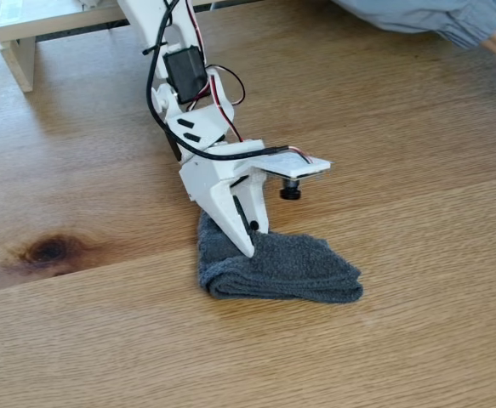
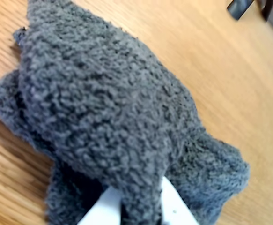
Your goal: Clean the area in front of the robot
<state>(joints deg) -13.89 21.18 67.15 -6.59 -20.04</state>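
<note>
The desk (image 1: pixel 384 127), a broad light-brown oak-grain top, carries everything in the fixed view. A dark knot (image 1: pixel 50 250) sits near its left edge, and a seam between boards runs across it from left to right. At the far left corner stands a white shelf-like frame (image 1: pixel 26 34). A grey sleeve (image 1: pixel 426 17) reaches in at the far right corner.

The robot (image 1: pixel 184 72), a slim white arm with black servo blocks and red and black wires, leans down from the far edge toward the middle of the desk. A small camera (image 1: pixel 291 192) hangs under a plate at its wrist.

A grey fuzzy cloth (image 1: pixel 290 268) lies folded on the desk near the middle, closer to the near edge, straddling the seam.

The gripper (image 1: pixel 246 242) points down into the cloth's left end. In the wrist view, its two white fingers (image 2: pixel 103 208) are pinched on a fold of the cloth (image 2: pixel 108 108), which bunches up between them.
</note>
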